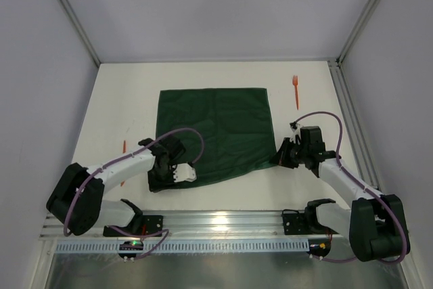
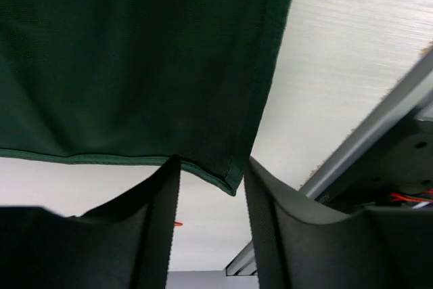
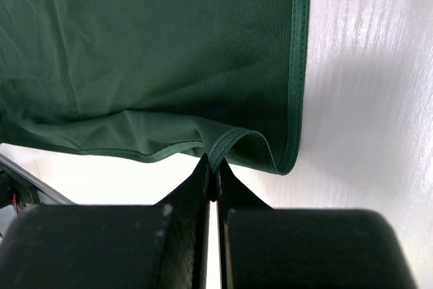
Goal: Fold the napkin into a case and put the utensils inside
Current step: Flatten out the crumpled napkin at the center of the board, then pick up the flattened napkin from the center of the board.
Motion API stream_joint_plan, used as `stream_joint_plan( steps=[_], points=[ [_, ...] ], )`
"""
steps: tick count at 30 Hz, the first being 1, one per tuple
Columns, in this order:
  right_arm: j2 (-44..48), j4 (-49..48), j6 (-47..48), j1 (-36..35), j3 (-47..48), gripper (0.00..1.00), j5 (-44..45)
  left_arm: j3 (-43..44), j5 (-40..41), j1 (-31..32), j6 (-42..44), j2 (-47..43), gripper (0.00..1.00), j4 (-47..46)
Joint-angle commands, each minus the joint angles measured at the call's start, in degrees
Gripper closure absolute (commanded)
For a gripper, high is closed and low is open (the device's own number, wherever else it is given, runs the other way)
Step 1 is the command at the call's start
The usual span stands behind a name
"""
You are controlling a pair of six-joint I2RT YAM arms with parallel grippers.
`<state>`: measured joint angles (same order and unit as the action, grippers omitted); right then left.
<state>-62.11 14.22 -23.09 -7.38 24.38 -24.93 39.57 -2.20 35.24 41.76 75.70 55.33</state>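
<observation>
Napkin (image 1: 213, 133) lies flat and unfolded on the counter (image 1: 122, 99), roughly centred, near edge running slightly askew. Right hand (image 3: 212, 167) is fully closed, pinching a small raised fold of hem at the near-right corner. Left hand (image 2: 211, 187) stands part open, jaws straddling the near-left corner; the cloth tip sits between them, not gripped. The fork (image 1: 295, 91) lies apart, beyond the far-right corner. The second orange utensil (image 1: 124, 147) lies on the counter to the left of the cloth, close to the left arm (image 1: 108, 174).

Risks, as judged:
1. The left jaws cover only the tip of the corner, so closing there may catch too little and the cloth may slip out on the lift.
2. The right pinch holds little more than hem, so a sharp pull could free it.
3. Unequal lift or travel between the two hands would drag the sheet and give a crooked fold, hence a poor case.
4. A wide swing of the left arm could knock the nearby utensil away.
</observation>
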Motion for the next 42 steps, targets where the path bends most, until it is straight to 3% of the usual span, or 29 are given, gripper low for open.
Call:
stream_joint_plan(
  steps=[1,4,6,9,13,17,20,22,26,28,31,35,39,42],
  points=[
    [2.2,1.9,-0.5,0.2,1.2,0.96,-1.0,-1.9,5.4,0.3,-0.6,0.6,0.58,-5.6],
    [3.7,3.7,-1.8,0.1,1.3,0.95,-1.3,-2.1,5.3,0.3,-1.2,-0.6,0.76,-6.1],
    [5.2,7.5,-2.1,0.1,2.8,0.7,-1.1,-2.0,5.3,0.2,-1.4,-2.1,0.98,-6.3],
    [8.7,14.7,-1.4,0.1,6.4,0.43,0.1,-2.5,5.3,0.1,-1.3,-4.8,1.0,-7.3],
    [15.5,22.9,-2.2,-0.1,12.6,0.3,2.9,-2.7,3.3,-2.4,-0.5,-8.4,1.0,-7.9],
    [19.6,26.6,-1.6,-1.0,19.5,0.29,4.9,-1.1,-0.6,-7.3,1.4,-10.8,1.0,-7.0],
    [18.5,27.9,4.2,-2.3,27.4,0.29,7.6,0.9,-4.2,-12.5,3.4,-11.3,1.0,-5.9],
    [16.4,27.9,11.4,-3.8,33.5,0.29,8.4,2.0,-6.4,-15.2,5.2,-11.2,1.0,-5.5],
    [13.9,27.8,28.1,-13.2,36.5,0.32,11.7,3.2,-9.0,-19.2,6.1,-9.9,1.0,-5.1],
    [13.3,30.3,36.1,-20.3,33.6,0.33,13.4,3.4,-9.8,-19.5,6.1,-9.3,1.0,-4.5],
    [12.5,37.4,57.0,-29.9,27.4,0.34,14.8,3.3,-9.8,-19.9,6.8,-9.8,1.0,-2.8],
    [13.2,39.7,68.1,-33.9,18.6,0.38,12.6,3.3,-10.6,-20.1,7.1,-10.0,1.0,-0.9],
    [14.6,35.9,73.1,-35.2,11.1,0.5,9.5,3.1,-10.8,-20.1,6.1,-10.4,1.0,-0.1],
    [13.9,34.0,74.5,-36.1,7.5,0.5,10.7,3.3,-10.5,-20.1,5.4,-11.0,1.0,0.1]
  ],
)
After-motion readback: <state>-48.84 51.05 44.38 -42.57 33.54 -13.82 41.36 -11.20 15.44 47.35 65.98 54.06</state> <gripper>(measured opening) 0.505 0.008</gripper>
